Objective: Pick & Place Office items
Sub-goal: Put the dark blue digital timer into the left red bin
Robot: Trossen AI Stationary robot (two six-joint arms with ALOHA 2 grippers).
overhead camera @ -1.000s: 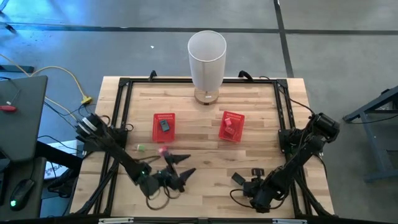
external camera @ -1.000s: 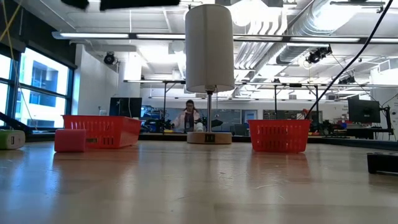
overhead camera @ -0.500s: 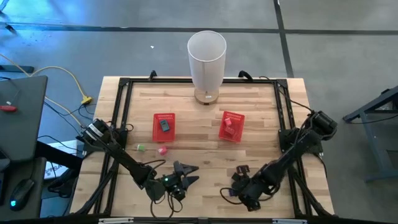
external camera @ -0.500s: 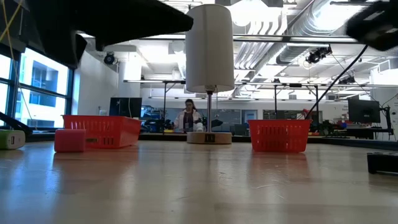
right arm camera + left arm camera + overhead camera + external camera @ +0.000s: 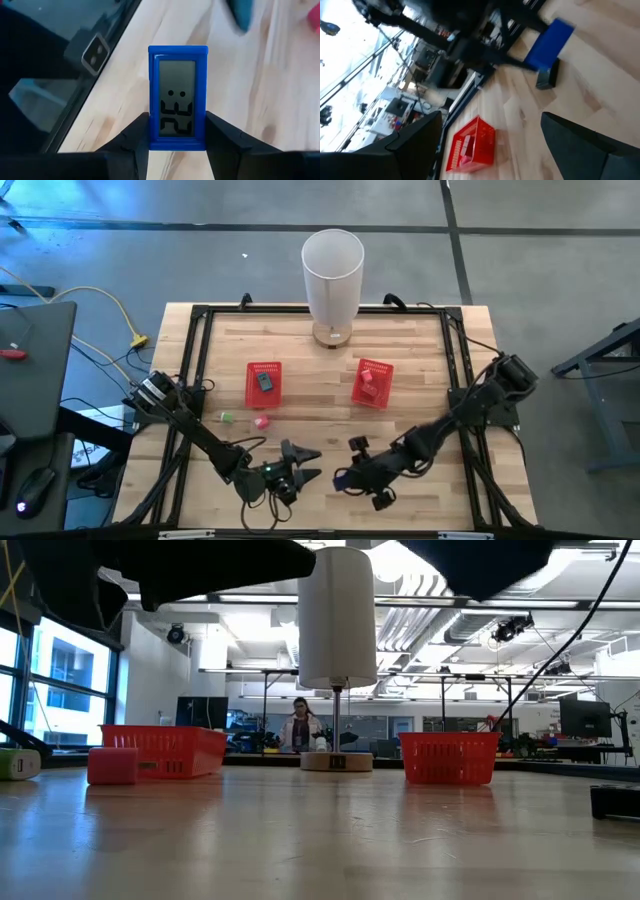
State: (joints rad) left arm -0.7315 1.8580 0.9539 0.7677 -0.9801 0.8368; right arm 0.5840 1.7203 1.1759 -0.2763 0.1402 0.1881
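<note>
My right gripper (image 5: 343, 478) is over the table's near middle, shut on a blue digital clock (image 5: 178, 97), which also shows in the left wrist view (image 5: 549, 42). Just to its left my left gripper (image 5: 310, 463) stands open and level, holding nothing. A pink item (image 5: 261, 421) and a green item (image 5: 227, 417) lie on the table in front of the left red basket (image 5: 264, 382), which holds a dark item. The right red basket (image 5: 372, 383) holds a pink-red item. The right wrist view also shows a fingertip of my left gripper. My right gripper pinches the clock's two long side edges (image 5: 151, 135), near the end closest to the wrist, between its two fingers (image 5: 220, 137). The fingers slant down from the table's right. The clock sticks out beyond the fingertips, display toward the wrist camera, lifted clear of the table.
A tall white cylinder (image 5: 333, 275) on a round base stands at the far middle. A black frame (image 5: 195, 370) runs along the table's edges. A black item (image 5: 615, 802) lies at the low view's right. A person shows in the room behind.
My right gripper has carried the blue clock up and toward the table's left, rolling as it went, and now hangs close to my left gripper. My left gripper has rolled about its own axis and moved a little down and across.
</note>
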